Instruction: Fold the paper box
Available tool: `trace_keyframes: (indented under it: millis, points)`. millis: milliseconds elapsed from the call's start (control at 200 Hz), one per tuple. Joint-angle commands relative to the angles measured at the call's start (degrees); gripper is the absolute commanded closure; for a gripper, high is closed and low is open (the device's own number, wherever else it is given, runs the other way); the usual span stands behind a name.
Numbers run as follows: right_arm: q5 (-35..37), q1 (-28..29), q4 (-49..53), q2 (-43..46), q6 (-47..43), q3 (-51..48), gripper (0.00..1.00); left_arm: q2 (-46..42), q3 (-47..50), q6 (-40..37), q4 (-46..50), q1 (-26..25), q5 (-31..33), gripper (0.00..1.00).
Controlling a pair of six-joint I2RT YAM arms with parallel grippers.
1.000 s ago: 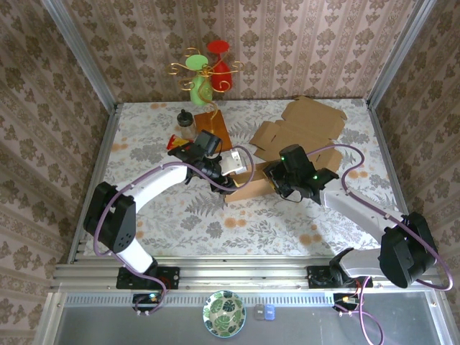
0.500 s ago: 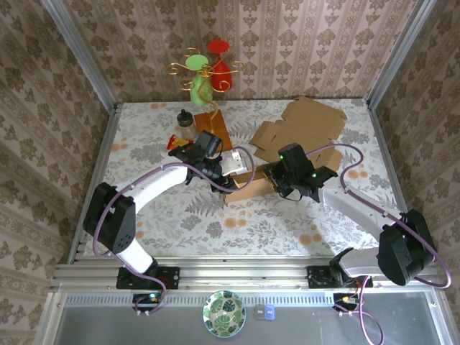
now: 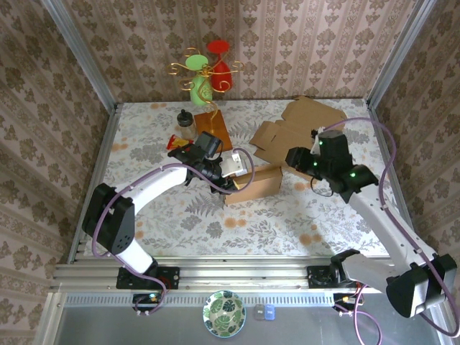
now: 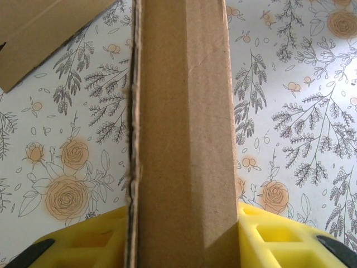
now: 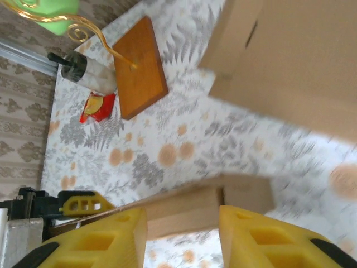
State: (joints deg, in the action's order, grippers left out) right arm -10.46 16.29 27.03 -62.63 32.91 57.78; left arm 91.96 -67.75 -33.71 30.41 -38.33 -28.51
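Note:
The paper box is brown cardboard. Its folded-up part (image 3: 255, 181) stands mid-table and a separate flat cardboard piece lies behind to the right. My left gripper (image 3: 231, 172) is at the box's left end. In the left wrist view the left gripper (image 4: 181, 237) holds the narrow box across its width (image 4: 181, 111), a yellow finger pressed on each side. My right gripper (image 3: 297, 159) hovers just right of the box, clear of it. The right wrist view is blurred. In it the right gripper (image 5: 183, 234) stands open and the box (image 5: 206, 207) lies beyond the fingers, untouched.
At the back a wire stand with red and green cups (image 3: 207, 68) rises from a wooden base (image 3: 213, 129). A small bottle (image 3: 187, 123) and a red packet (image 3: 175, 141) lie beside it. A patterned bowl (image 3: 223, 314) sits below the table's front rail.
The right gripper has left the box's right end and swung up and to the right. The left gripper stays clamped on the box.

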Motion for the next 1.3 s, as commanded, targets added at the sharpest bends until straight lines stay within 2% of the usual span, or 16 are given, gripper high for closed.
trace_keyframes:
  millis: [0,120,240,430,545,760,940,1295]
  points:
    - [-4.81,-0.89,6.2,-1.71,-28.71,3.12,0.61,-2.31,0.89,-2.37,2.44,-0.26,-1.37,0.59]
    - [-7.83,-0.95,11.26,-7.36,-37.89,7.12,0.61,-3.02,1.06,-3.26,3.54,0.26,-1.68,0.59]
    - [-8.99,-0.82,14.79,-12.53,-41.54,10.82,0.61,-3.81,1.36,-4.23,5.11,0.93,-2.06,0.59]
    - [-12.52,0.1,15.9,-15.64,-42.19,12.16,0.61,-5.18,3.01,-4.94,5.97,1.84,-2.07,0.59]
    - [-12.45,1.96,17.17,-16.73,-42.75,12.56,0.62,-5.12,3.23,-4.76,5.8,2.03,-2.16,0.59]
    - [-12.66,1.77,16.2,-19.43,-41.92,11.86,0.62,-4.67,2.98,-4.53,5.53,2.13,-2.33,0.59]
    - [-12.93,1.74,17.0,-21.47,-41.4,13.88,0.69,-4.56,3.06,-4.46,5.47,2.25,-2.37,0.59]
    - [-10.84,1.76,19.29,-20.04,-39.72,14.77,0.78,-4.61,3.12,-3.96,5.1,2.33,-2.25,0.59]
